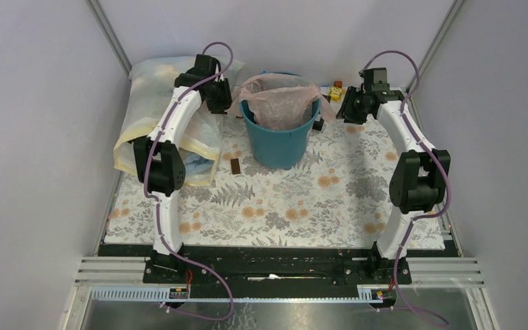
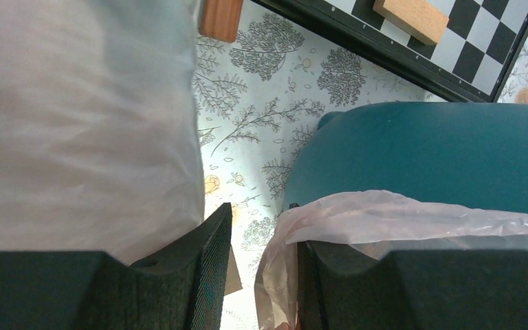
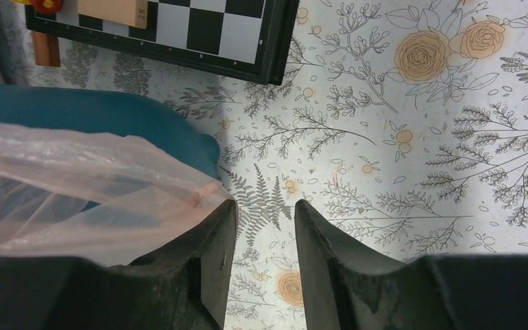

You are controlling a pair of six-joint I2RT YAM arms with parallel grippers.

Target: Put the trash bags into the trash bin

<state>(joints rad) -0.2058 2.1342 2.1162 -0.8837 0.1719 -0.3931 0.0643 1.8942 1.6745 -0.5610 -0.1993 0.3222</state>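
The teal trash bin (image 1: 280, 141) stands upright at the back middle of the floral cloth. A pale-pink trash bag (image 1: 282, 103) lines it, its rim spilling over the bin's edge. My left gripper (image 1: 218, 96) hovers at the bin's left rim. In the left wrist view its jaws (image 2: 265, 227) stand open, with a fold of the bag (image 2: 399, 216) draped over the right finger (image 2: 344, 289) and the bin (image 2: 440, 151) behind. My right gripper (image 1: 350, 110) is by the bin's right side, open (image 3: 267, 206) over bare cloth. The bag (image 3: 75, 179) lies against its left finger's outer side.
A large yellowish-white sack (image 1: 158, 103) lies at the back left, close to my left arm and left finger (image 2: 75, 124). A chessboard (image 3: 179, 27) with wooden blocks (image 2: 412, 17) sits behind the bin. A small brown block (image 1: 236, 166) lies left of the bin's base. Small toys (image 1: 334, 91) sit at back right.
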